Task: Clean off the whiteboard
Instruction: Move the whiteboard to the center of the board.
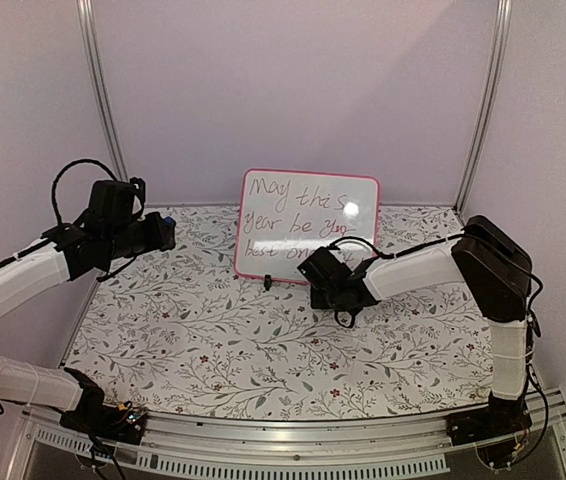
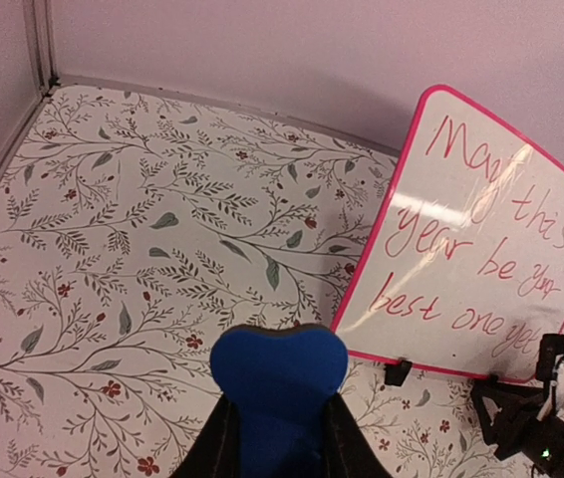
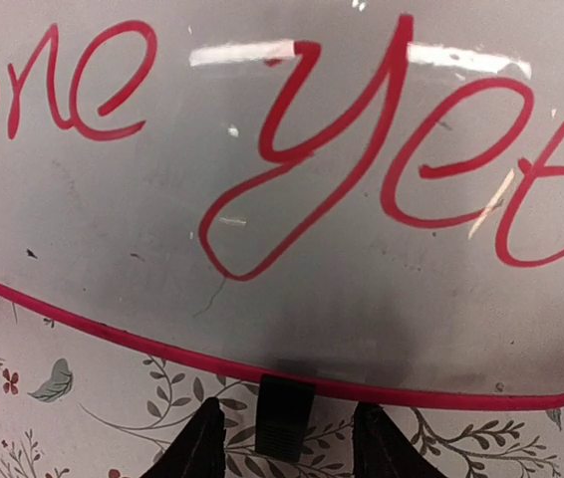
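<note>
We read, in red handwriting on the whiteboard point(image 2: 461, 269), the words "May this year be your best one yet".

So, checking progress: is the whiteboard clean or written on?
Written on: three lines of red handwriting cover the whiteboard, none smeared.

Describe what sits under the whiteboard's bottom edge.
Under the whiteboard, a black foot stands on the floral table. In the top view, the right gripper covers the board's lower right corner and whatever is beneath it.
</note>
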